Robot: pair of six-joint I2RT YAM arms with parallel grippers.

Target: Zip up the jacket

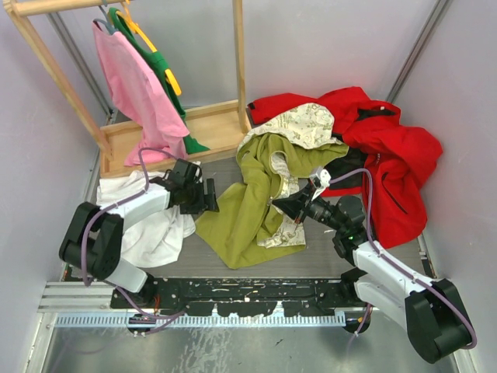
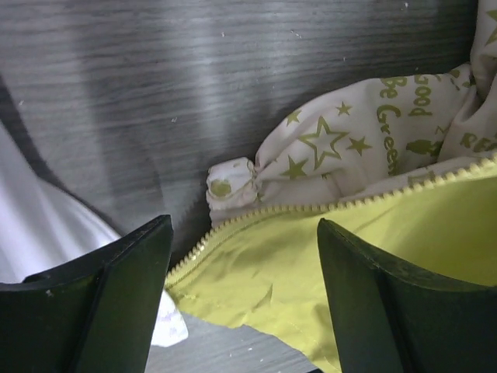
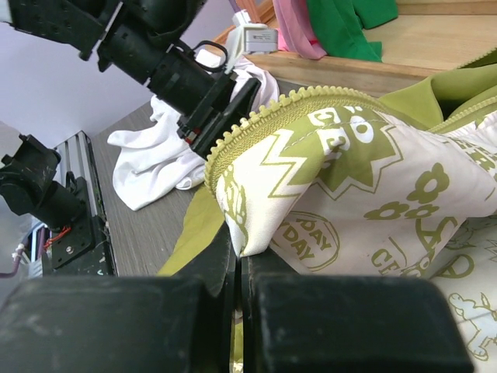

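Currently the right gripper (image 1: 283,207) is clamping the jacket (image 1: 247,221) by its cream zipper edge, on the near side of the wooden rack (image 1: 213,123). Beside the olive hem, the left gripper (image 1: 210,194) is hovering released, and the zipper teeth (image 2: 264,213) are running crosswise just ahead of it. The jacket is lying crumpled before the rack's base.

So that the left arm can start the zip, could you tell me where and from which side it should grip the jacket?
Probably the toothed zipper edge of the jacket, near its end. It lies flat and exposed on the table, crossing between the fingers of the open left gripper, so come straight down from above, one finger on each side of the teeth.
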